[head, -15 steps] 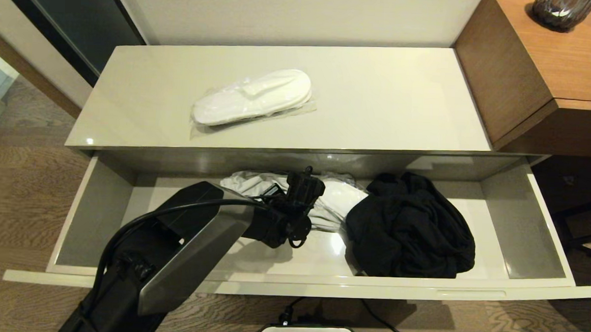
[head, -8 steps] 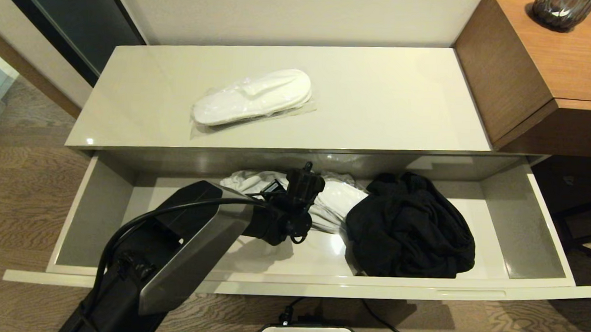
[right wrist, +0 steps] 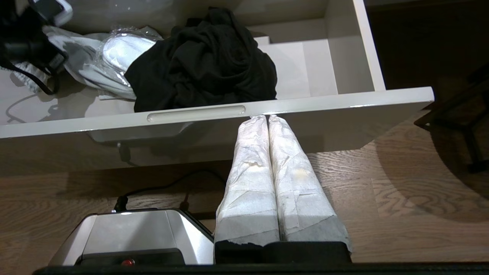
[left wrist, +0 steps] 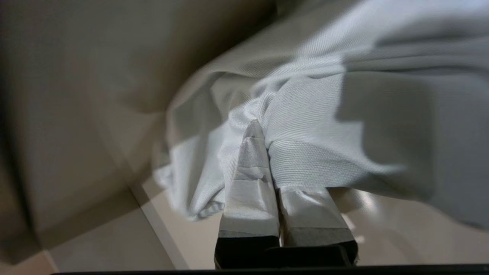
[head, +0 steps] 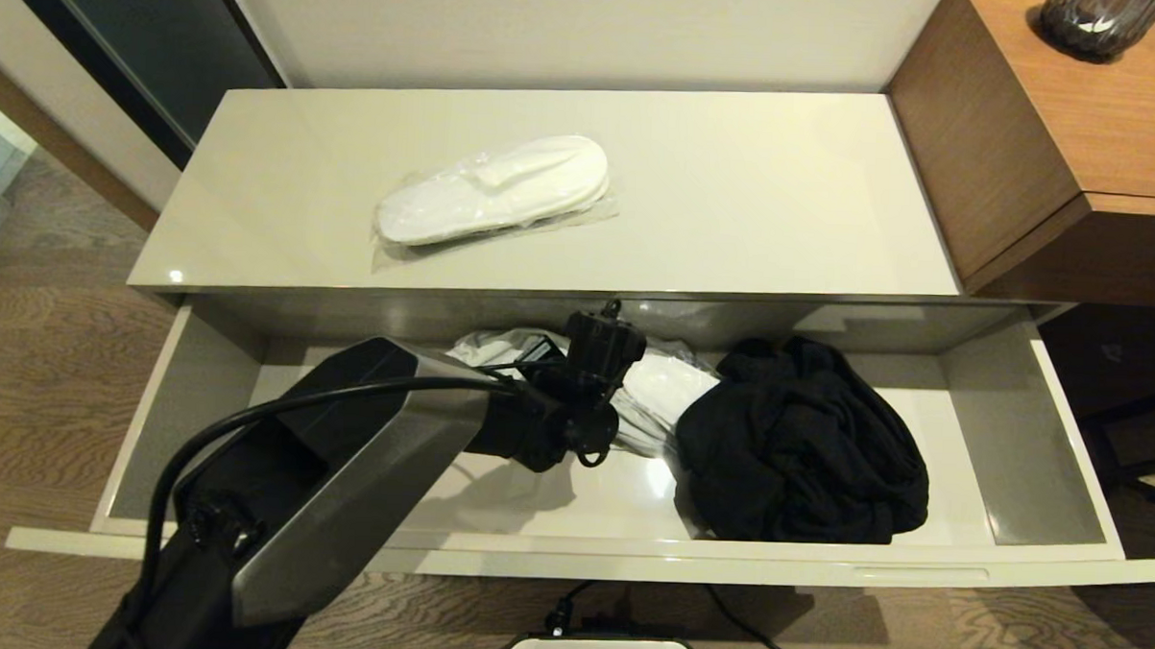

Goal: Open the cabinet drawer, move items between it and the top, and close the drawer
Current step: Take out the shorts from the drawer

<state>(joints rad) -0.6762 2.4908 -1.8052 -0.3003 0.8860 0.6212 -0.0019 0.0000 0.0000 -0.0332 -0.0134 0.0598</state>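
Left gripper (left wrist: 263, 152) clamped on grey garment (left wrist: 324, 126) in open drawer (head: 569, 555), beside black garment (head: 804, 448). Slippers (head: 496, 187) on top (head: 755, 196), long axis left-right, slightly angled. Right gripper (right wrist: 267, 118) closed, empty.
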